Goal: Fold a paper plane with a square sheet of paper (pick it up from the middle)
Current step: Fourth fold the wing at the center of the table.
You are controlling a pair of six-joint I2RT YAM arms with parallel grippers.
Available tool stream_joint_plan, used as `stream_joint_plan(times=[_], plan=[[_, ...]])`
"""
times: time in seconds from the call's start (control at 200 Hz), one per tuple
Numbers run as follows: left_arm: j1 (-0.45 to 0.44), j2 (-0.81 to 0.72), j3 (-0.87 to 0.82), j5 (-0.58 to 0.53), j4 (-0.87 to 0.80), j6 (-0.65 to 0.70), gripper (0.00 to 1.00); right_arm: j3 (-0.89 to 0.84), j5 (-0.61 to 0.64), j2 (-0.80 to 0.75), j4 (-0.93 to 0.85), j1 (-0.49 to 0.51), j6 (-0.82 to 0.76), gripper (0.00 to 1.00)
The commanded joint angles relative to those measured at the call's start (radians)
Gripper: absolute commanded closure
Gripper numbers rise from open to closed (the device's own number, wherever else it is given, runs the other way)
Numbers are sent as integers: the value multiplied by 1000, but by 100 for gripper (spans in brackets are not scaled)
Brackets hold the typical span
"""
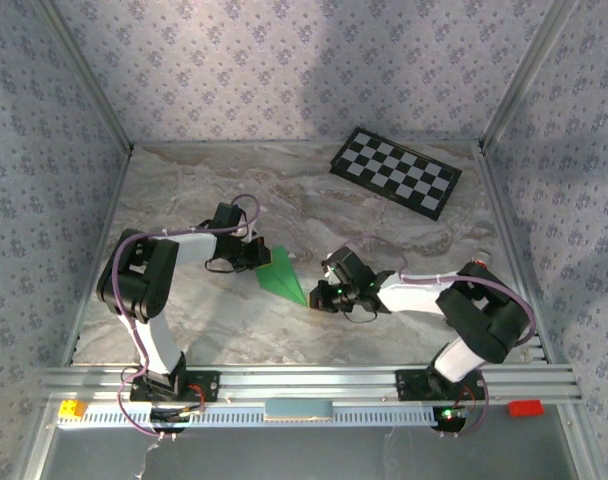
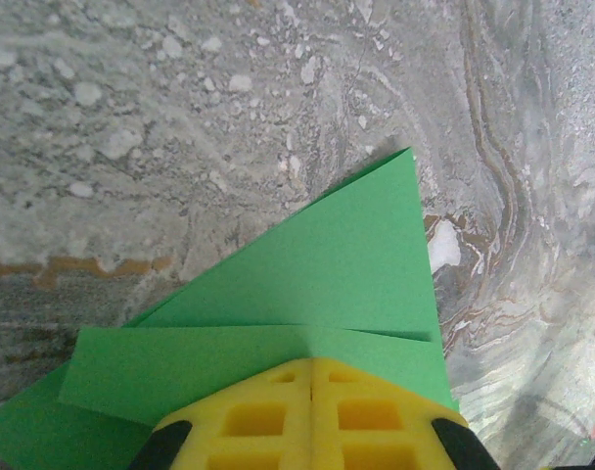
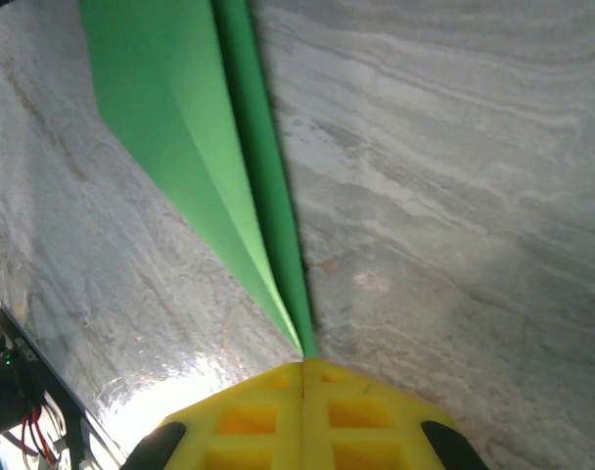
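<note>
the left gripper (image 2: 312, 367) is closed tight, its yellow fingers (image 2: 258, 416) meeting with no gap. their tips sit on the wide end of the paper plane (image 2: 346, 264), right where two folded flaps meet. whether they nip a ridge of paper or only press on it cannot be told. from these tips the bright green paper fans out to both sides and narrows to a corner farther off.

the right gripper (image 3: 302, 367) is also closed, pad against pad. the slim pointed tip of the plane runs straight into the seam between the pads, so it is pinched there. from this tip the green widens steadily, with a long centre crease and one wing angled up from the other.

in the top view the plane lies on the marble table (image 1: 184, 190), on the arms' side of the checkerboard (image 1: 395, 185) and left of it, well apart from it. its wide end is the end farther left of the checkerboard, and its tip points toward the near edge. the left gripper is at the wide end and the right gripper at the tip, both on the arms' side of the checkerboard.
</note>
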Motion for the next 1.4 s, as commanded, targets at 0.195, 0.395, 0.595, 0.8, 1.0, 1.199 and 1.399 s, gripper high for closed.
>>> stream_joint_plan(times=[0.195,0.395,0.595,0.8,1.0,1.199,1.399], plan=[[9,24,-2,-52,-63,39,98,232,9,116,-47,-2,-36,98],[9,27,-3,-52,-61,38,98,292,-23,237,-17,1,-2,100],[9,24,-8,-60,-64,39,98,189,-23,244,53,3,43,100],[9,24,-10,-67,-58,26,98,24,11,126,77,18,79,100],[9,25,-7,-57,-59,8,98,32,90,33,19,46,120,98],[8,9,-20,-68,-68,4,98,-2,163,17,92,56,249,93],[8,11,-16,-63,-66,-7,98,21,159,30,79,69,278,81]])
